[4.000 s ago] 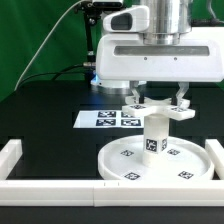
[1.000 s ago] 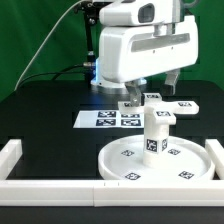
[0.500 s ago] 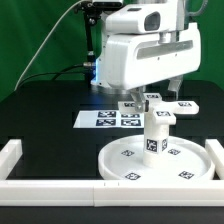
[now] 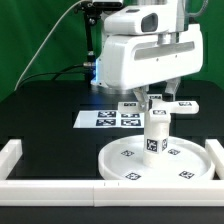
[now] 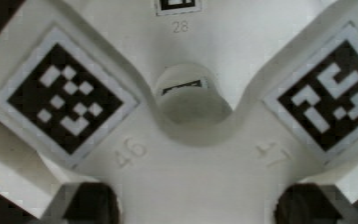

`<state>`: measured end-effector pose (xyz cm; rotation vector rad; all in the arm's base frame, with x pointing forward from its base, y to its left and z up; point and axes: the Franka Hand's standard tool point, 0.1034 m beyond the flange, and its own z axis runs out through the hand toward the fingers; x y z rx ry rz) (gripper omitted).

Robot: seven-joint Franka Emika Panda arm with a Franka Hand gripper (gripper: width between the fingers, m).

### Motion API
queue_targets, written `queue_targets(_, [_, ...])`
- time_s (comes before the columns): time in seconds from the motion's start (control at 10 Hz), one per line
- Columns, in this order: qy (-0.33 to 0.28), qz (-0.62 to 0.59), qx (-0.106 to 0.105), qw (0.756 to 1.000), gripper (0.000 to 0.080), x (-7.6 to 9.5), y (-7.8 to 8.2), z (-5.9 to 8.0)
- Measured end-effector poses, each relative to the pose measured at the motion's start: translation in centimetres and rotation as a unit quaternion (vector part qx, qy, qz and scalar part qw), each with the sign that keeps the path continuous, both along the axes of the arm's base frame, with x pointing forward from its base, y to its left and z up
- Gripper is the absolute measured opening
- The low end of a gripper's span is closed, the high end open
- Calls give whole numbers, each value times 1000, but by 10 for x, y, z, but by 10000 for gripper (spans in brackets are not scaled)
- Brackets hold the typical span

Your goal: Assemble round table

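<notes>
The gripper [image 4: 157, 98], hanging below the bulky white wrist at the upper right of the exterior frame, has its two fingers at the hub of the X-shaped cross base [image 4: 160, 106], though whether they are clamped on it or merely bracketing it cannot be told from either view. In the wrist view the dark fingertips [image 5: 91, 200] sit on either side of the hub, with two tagged arms spreading away from it and the leg below showing between them, a placement that seems chosen to keep the part centred under the hand. The base sits level on top of the short cylindrical leg [image 4: 155, 135], just right of centre in the exterior frame, apparently so the hub lines up with the leg. The leg stands upright at the middle of the large flat round disc [image 4: 125, 160], which lies flat at the lower right, against the white rail [image 4: 50, 167] along the bottom edge, a likely brace against sliding. The marker board [image 4: 102, 119] lies behind, near mid-frame, on the black table [image 4: 45, 110].
</notes>
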<state>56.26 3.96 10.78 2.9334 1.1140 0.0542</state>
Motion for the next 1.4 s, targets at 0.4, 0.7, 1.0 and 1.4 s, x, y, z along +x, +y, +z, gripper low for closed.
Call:
queue_targets(0.4, [2,-158,6,987,433,0,0,0])
queue_targets(0.7, [1,-385,15,923,433,0,1,-1])
queue_targets(1.0, [10,-584,26,811,435,1,2,-1])
queue_targets(1.4, [17,-683,32,729,435,0,1,-2])
